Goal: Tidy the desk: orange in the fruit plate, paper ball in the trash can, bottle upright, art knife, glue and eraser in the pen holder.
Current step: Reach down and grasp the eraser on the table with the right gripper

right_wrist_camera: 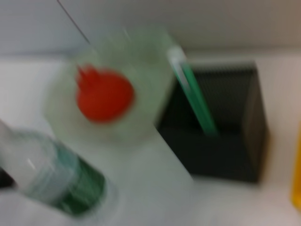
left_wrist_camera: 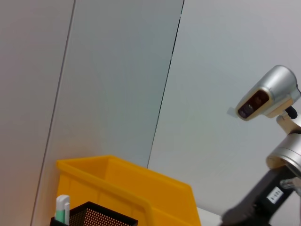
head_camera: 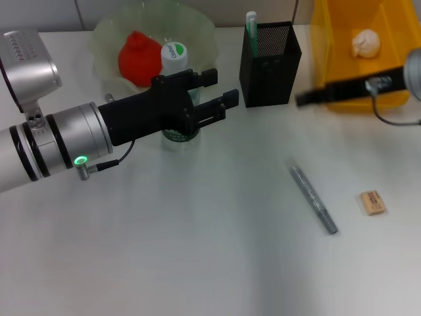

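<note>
**Bottle stood upright; knife and eraser left on the bench**

Beside the fruit plate (head_camera: 197, 29), the left gripper (head_camera: 207, 99) reaches across the bottle (head_camera: 175, 62), which stands upright on the bench (head_camera: 197, 250) with its white and green cap on top. Its jaws stand spread, one finger above the other in the head view, with the bottle's lower body showing behind them rather than pinched. That placing suits a gripper that has the bottle standing and no longer needs to hold it.

The orange (head_camera: 138, 59) sits inside the fruit plate, and the paper ball (head_camera: 366, 43) lies in the yellow trash can (head_camera: 329, 39), so those two steps look done. A green and white stick, probably the glue (head_camera: 250, 26), stands in a corner of the black mesh pen holder (head_camera: 270, 66).

The right gripper (head_camera: 316, 97) hangs in front of the trash can; whether its jaws are spread cannot be told.

Still loose on the bench are the grey art knife (head_camera: 314, 199) and, just beside it toward the right arm, the tan eraser (head_camera: 372, 202). Both lie nearer the right arm, so that arm seems the likelier one to fetch them.
</note>
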Tool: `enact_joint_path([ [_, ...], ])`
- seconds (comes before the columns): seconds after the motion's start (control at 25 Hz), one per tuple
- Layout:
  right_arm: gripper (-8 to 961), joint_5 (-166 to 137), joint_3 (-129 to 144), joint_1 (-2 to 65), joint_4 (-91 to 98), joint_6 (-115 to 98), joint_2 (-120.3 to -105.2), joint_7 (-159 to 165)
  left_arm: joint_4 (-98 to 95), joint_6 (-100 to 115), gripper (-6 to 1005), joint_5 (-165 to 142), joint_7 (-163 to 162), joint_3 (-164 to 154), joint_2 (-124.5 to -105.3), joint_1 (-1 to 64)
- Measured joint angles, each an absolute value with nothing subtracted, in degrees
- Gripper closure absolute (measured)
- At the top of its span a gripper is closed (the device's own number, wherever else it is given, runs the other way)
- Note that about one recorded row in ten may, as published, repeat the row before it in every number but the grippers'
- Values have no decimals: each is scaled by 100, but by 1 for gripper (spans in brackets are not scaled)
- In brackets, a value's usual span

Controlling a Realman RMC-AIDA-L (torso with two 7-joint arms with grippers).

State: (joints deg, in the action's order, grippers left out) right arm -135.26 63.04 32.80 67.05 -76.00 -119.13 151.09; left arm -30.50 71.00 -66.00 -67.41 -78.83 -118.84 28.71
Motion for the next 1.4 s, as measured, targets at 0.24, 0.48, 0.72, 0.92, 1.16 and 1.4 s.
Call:
enact_joint_path([
  [0.24,459,-14938,6257,3626,7207,-9017,-11918,16136,-3050,7087,395,-6600,-6741,-7883,-11893,2885],
  [0.48,460,-15388,6312,3829,7263,-9747,-11921,16423,-3050,7080,395,-6600,-6741,-7883,-11893,2902],
  [0.72,467,-15982,6321,3976,7232,-10207,-11916,16503,-3050,7008,395,-6600,-6741,-7910,-11906,2933],
  [0.92,480,-16127,6332,4003,7076,-10291,-11913,16479,-3050,6977,395,-6600,-6741,-7910,-11909,2935],
  [1.16,499,-16143,6535,4073,6716,-10157,-11910,16395,-3050,6918,394,-6600,-6741,-7916,-11909,2968],
  [1.4,513,-16236,6693,4164,6407,-10025,-11909,16393,-3048,6916,394,-6600,-6741,-7916,-11909,2979],
])
